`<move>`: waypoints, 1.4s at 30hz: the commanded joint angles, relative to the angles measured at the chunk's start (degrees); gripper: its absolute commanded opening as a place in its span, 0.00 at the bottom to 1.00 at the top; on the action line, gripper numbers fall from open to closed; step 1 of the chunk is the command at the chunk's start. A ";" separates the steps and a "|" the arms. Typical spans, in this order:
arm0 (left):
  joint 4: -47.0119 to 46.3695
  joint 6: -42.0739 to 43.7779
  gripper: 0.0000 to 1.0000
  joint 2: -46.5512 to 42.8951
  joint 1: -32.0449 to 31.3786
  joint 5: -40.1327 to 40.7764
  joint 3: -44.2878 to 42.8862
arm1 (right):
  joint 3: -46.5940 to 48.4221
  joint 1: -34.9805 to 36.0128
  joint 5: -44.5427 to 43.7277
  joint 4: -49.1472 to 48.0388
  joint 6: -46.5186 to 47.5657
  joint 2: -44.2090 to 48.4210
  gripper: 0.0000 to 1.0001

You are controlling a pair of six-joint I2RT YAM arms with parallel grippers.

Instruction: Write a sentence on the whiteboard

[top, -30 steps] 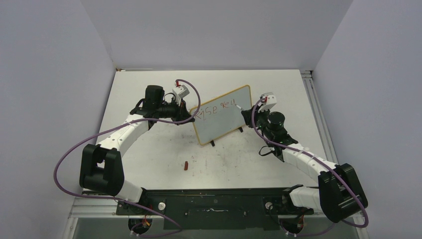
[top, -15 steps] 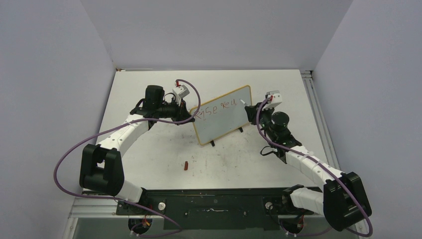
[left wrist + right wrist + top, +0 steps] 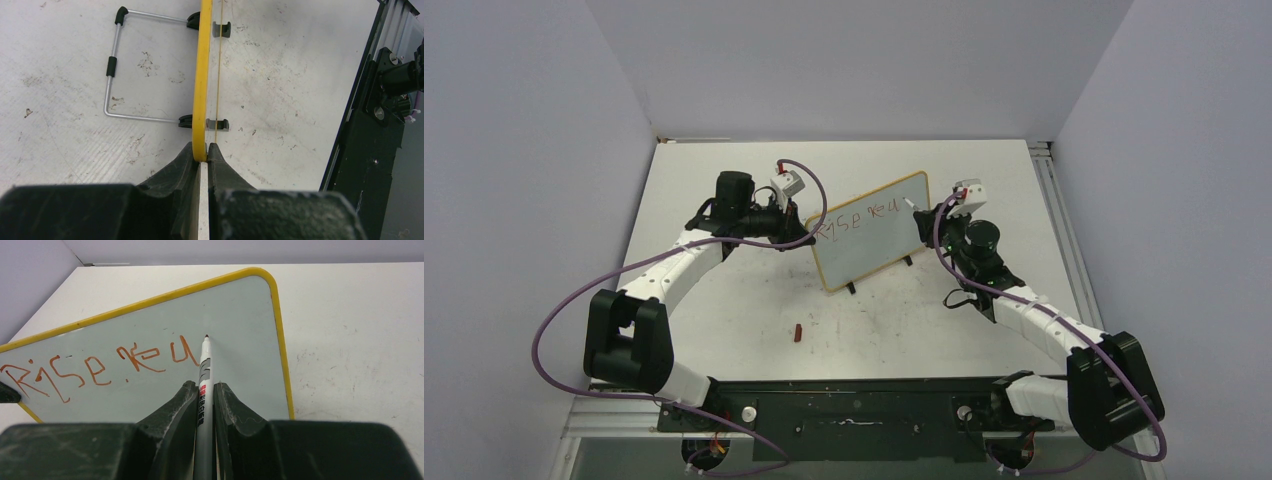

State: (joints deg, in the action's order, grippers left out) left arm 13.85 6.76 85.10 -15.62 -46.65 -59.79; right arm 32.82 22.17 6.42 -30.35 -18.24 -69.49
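A lab robot cell: 3 plain grey walls (image 3: 524,150) box in a scuffed white table (image 3: 754,290).

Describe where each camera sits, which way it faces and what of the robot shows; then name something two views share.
Top external: above and behind the bases, looking down at the table; the left arm and right arm show, the whiteboard between them.
Left wrist: on the left arm, looking along the whiteboard's yellow edge; the left gripper clamps it.
Right wrist: on the right arm, facing the whiteboard's front; the right gripper holds the marker.
Shared: top external and right wrist show the red sentence.
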 commanded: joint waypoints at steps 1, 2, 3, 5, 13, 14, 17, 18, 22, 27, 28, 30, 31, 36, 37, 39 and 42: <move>1.79 2.30 0.00 -0.02 -0.47 0.27 -1.35 | 2.77 0.05 1.11 -4.07 0.11 -1.06 0.05; 1.80 2.37 0.00 -0.02 -0.47 0.33 -1.41 | 2.72 0.04 1.55 -4.02 0.20 -1.23 0.05; 1.80 2.29 0.00 -0.02 -0.47 0.35 -1.43 | 2.57 0.02 1.86 -3.94 0.31 -1.31 0.05; 1.80 2.33 0.00 -0.10 -0.47 0.33 -1.43 | 2.16 0.13 2.59 -3.93 0.44 -1.56 0.05; 1.80 2.29 0.00 -0.18 -0.47 0.39 -1.32 | 0.04 0.57 4.04 -3.31 0.57 -1.38 0.05; 1.80 2.29 0.00 -0.18 -0.47 0.34 -1.30 | -0.14 0.59 4.00 -3.17 0.57 -1.34 0.05; 1.78 2.29 0.00 -0.22 -0.47 0.38 -1.29 | -0.55 0.68 3.21 -2.72 0.64 -1.18 0.05; 1.77 2.29 0.00 -0.20 -0.47 0.38 -1.34 | -0.59 0.68 2.87 -2.46 0.66 -1.14 0.05; 1.81 2.30 0.00 -0.28 -0.51 0.34 -1.29 | -0.66 0.68 1.76 -1.58 0.97 -0.96 0.05; 1.80 2.29 0.00 -0.30 -0.49 0.34 -1.29 | -0.71 0.68 1.16 -1.13 0.97 -1.18 0.05; 1.80 2.34 0.00 -0.33 -0.51 0.36 -1.29 | -0.71 0.68 1.18 -1.12 0.93 -1.17 0.05; 1.80 2.29 0.00 -0.29 -0.47 0.34 -1.30 | -0.68 0.64 1.11 -1.24 0.97 -1.28 0.05; 1.80 2.29 0.00 -0.29 -0.47 0.34 -1.31 | -0.73 0.68 1.11 -1.27 0.94 -1.32 0.05; 1.80 2.36 0.00 -0.37 -0.49 0.34 -1.30 | -1.06 0.68 1.03 -1.23 0.84 -1.18 0.05; 1.80 2.34 0.00 -0.37 -0.47 0.33 -1.32 | -1.10 0.68 0.90 -1.24 0.76 -1.17 0.05; 1.80 2.36 0.00 -0.44 -0.47 0.34 -1.29 | -1.38 0.68 0.94 -1.06 0.71 -1.01 0.05; 1.78 2.30 0.00 -0.51 -0.47 0.34 -1.31 | -1.77 0.68 0.68 -1.08 0.50 -0.81 0.05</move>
State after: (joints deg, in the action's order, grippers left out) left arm 13.91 6.76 85.10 -15.62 -46.63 -59.79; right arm 32.05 22.55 8.03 -30.33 -18.00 -70.78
